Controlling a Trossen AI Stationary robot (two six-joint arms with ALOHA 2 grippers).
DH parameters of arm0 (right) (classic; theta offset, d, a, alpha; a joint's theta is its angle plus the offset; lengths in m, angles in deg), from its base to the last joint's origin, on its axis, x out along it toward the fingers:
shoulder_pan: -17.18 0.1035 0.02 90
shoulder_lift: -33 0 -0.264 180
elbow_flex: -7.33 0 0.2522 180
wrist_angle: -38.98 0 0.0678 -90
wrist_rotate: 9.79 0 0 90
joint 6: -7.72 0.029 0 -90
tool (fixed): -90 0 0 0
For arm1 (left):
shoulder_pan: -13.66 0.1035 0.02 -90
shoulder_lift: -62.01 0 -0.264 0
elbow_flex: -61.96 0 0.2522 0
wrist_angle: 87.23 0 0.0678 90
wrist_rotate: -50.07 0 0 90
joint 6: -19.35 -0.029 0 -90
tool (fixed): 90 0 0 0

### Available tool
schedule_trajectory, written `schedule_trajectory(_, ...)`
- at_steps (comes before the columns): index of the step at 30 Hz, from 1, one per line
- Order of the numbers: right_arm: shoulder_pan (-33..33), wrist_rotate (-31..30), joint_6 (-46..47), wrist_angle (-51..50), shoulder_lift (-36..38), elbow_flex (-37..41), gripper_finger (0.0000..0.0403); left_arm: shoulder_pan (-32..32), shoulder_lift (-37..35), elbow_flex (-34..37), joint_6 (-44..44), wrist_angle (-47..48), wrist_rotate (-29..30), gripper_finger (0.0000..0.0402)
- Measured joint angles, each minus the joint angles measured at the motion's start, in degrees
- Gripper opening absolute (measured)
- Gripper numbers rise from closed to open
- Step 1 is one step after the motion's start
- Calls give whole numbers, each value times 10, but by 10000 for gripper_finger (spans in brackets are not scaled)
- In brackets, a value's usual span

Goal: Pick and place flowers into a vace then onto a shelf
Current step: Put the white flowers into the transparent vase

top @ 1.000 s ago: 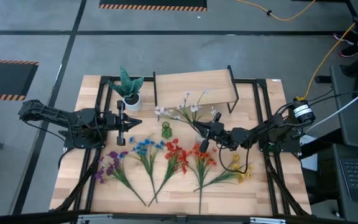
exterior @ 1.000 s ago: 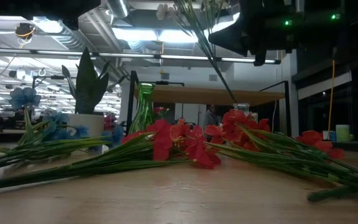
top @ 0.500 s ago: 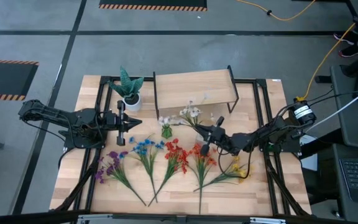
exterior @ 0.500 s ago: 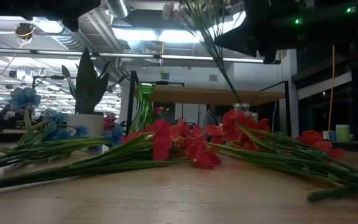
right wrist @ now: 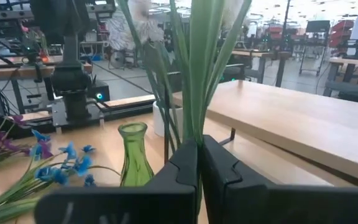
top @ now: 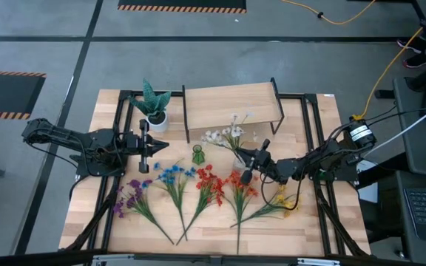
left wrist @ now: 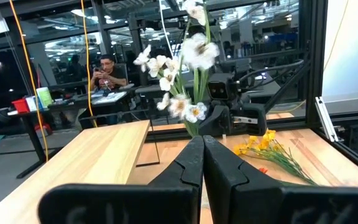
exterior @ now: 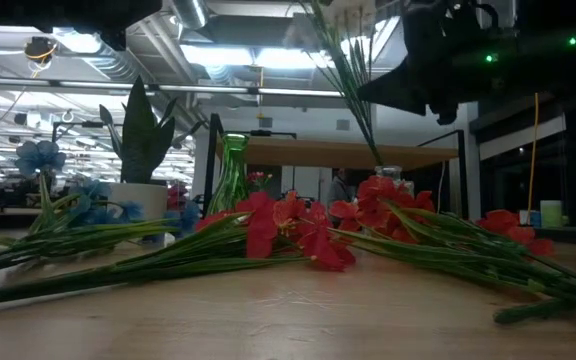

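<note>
Zero flowers sit in your green vase (top: 197,154) so far. Your right gripper (top: 247,164), clamped on the white sprig (top: 224,135), hovers just beside it; left gripper (top: 151,145) waits pinched together, empty.

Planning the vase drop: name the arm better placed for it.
Right. The right gripper is shut on the white sprig, beside the green vase; the left gripper waits shut, empty.

A white-blossomed sprig (top: 225,136) stands lifted above the table, its green stems pinched in the closed right gripper (top: 247,158) just beside the small green glass vase (top: 197,154). Purple (top: 130,196), blue (top: 171,176), red (top: 208,182), orange (top: 237,185) and yellow (top: 285,199) sprigs lie flat in a row on the tabletop. The light-wood shelf (top: 231,103) on thin black legs stands behind the vase.
</note>
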Motion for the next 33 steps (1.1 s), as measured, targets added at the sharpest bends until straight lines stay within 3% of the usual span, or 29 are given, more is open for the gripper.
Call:
schedule_trajectory(13,35,0,0,-3,2,8,48,0,0,0,0,0,0,6)
schedule_trajectory(27,61,-1,-33,-18,34,8,133,0,0,0,0,0,0,6)
schedule_trajectory(33,89,-54,-1,-84,56,9,142,0,0,0,0,0,0,6)
